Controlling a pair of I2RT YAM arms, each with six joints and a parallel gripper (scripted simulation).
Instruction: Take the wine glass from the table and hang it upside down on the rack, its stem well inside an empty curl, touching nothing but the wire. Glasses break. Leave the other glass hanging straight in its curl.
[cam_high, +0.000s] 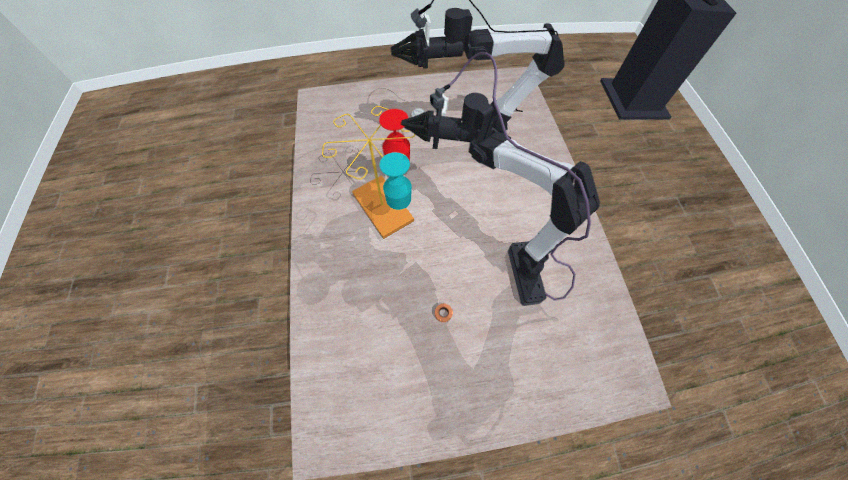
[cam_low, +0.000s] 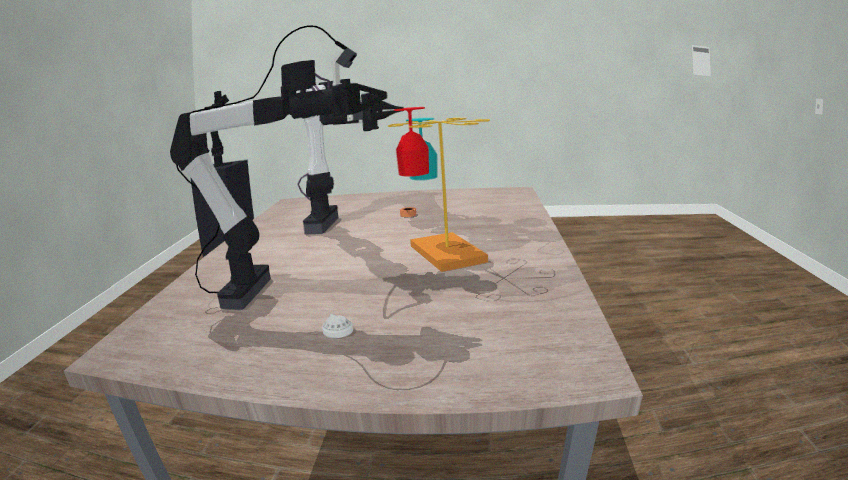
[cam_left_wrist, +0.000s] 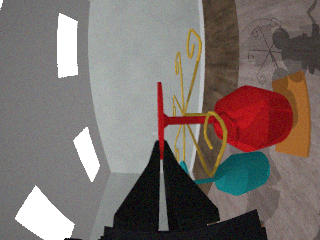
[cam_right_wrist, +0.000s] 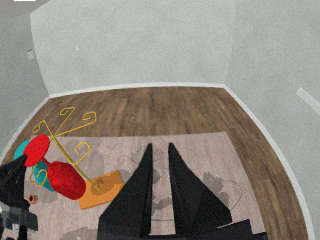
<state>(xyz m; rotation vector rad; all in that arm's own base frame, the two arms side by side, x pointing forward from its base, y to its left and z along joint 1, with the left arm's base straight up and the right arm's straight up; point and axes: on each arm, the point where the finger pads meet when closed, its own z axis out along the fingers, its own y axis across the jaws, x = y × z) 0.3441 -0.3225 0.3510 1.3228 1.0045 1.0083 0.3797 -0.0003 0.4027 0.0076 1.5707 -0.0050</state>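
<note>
As left gripper pinches red glass by foot edge, right gripper narrowly parted, open air between it and rack.

No lettering, brand, number or sign is coming through legibly in any view right now, and the wall panel is showing just a dark strip across its top.
</note>
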